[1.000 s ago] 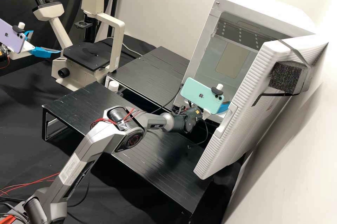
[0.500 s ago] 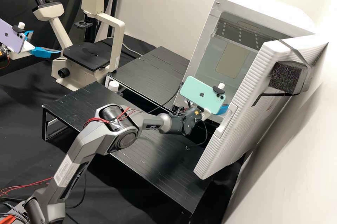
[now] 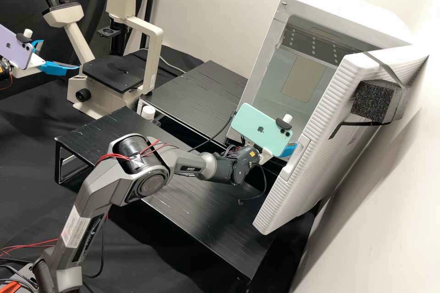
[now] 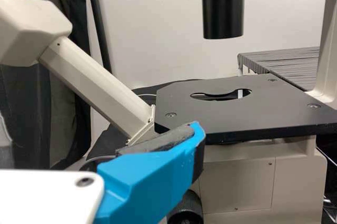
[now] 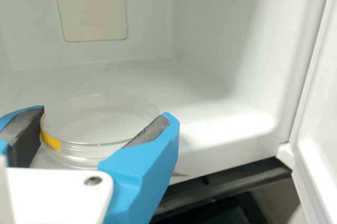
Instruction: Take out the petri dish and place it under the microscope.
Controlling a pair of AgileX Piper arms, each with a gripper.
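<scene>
Draws the right gripper (image 5: 105, 114) a little back toward the mouth of the white cabinet (image 3: 341, 8), with blue fingers narrowed to the width of the petri dish (image 5: 100, 129) and apparently holding its sides, just above the cabinet floor. Seems to begin the taking-out, with the front lip (image 5: 231, 182) and open door (image 3: 330, 105) left to clear. Leaves the left gripper (image 3: 60, 54) spread wide beside the microscope (image 3: 156, 50), near the bare stage (image 4: 284, 111).

Probably a lab, beige microscope (image 3: 112, 73), clear petri dish (image 5: 100, 121), white cabinet (image 3: 321, 5)
</scene>
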